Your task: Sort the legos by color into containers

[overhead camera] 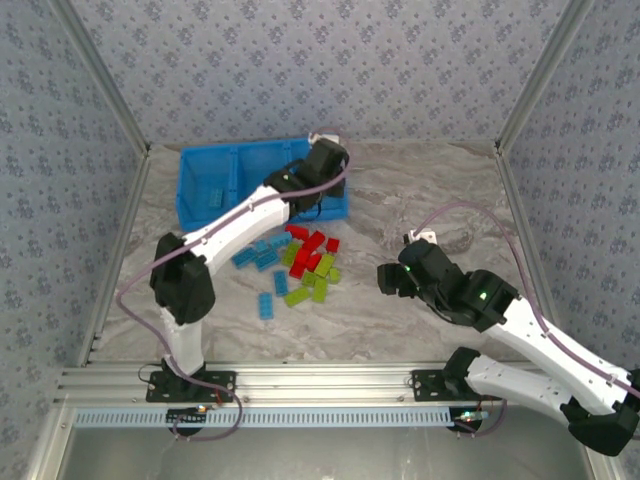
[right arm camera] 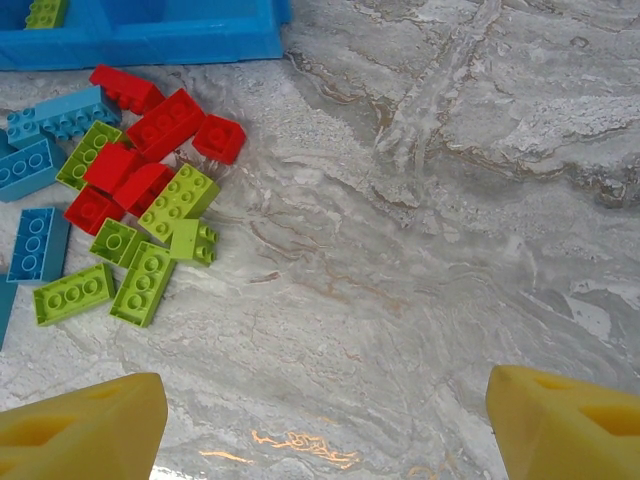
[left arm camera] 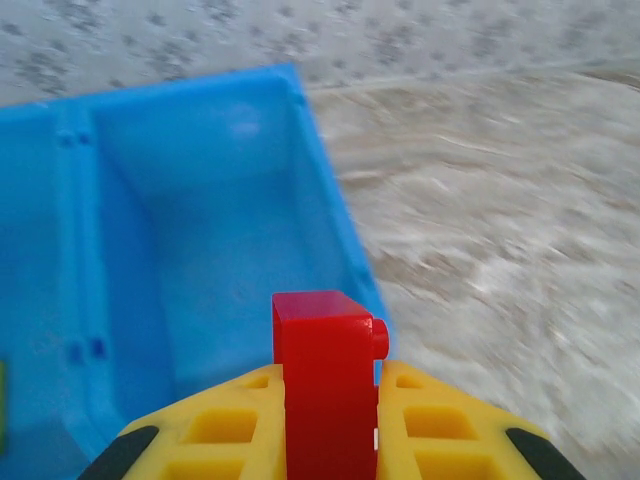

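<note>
My left gripper (left arm camera: 328,400) is shut on a red lego (left arm camera: 325,380) and hangs over the right compartment (left arm camera: 220,240) of the bright blue tray (overhead camera: 200,175), near its right wall. A lime green lego (right arm camera: 45,12) lies in a tray compartment. The loose legos (overhead camera: 295,265) in light blue, red (right arm camera: 165,122) and lime green (right arm camera: 178,200) lie in a pile in front of the tray. My right gripper (right arm camera: 325,420) stands open over bare table to the right of the pile, its yellow fingers (right arm camera: 85,425) wide apart.
The table is a marbled grey surface (overhead camera: 430,200) with patterned walls around it. Metal frame posts (overhead camera: 120,110) rise at the back corners. Bare surface stretches right of the pile, between it and the right arm (overhead camera: 470,295).
</note>
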Robot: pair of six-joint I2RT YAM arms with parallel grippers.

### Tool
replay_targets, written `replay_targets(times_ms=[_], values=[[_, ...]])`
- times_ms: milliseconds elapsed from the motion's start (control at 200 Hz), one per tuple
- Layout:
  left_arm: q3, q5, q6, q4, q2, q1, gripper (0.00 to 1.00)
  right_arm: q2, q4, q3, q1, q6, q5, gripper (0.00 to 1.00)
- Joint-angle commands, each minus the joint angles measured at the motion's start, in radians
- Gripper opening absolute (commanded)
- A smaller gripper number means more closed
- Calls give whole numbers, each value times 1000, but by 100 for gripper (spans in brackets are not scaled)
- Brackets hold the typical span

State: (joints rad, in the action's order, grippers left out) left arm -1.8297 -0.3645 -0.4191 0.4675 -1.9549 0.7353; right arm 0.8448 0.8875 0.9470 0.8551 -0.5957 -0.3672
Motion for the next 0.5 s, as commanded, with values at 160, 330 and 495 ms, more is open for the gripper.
replay_targets(times_ms=[160, 330, 495], values=[[-322, 72, 25, 122, -275, -142, 21, -63, 34, -2, -4, -77, 12, 86], [-492, 131, 57, 204, -323, -153, 40, -68, 31, -11, -3, -98, 25, 86], [-387, 147, 87, 186, -161, -119, 43, -31, -25, -27, -1, -112, 61, 87]])
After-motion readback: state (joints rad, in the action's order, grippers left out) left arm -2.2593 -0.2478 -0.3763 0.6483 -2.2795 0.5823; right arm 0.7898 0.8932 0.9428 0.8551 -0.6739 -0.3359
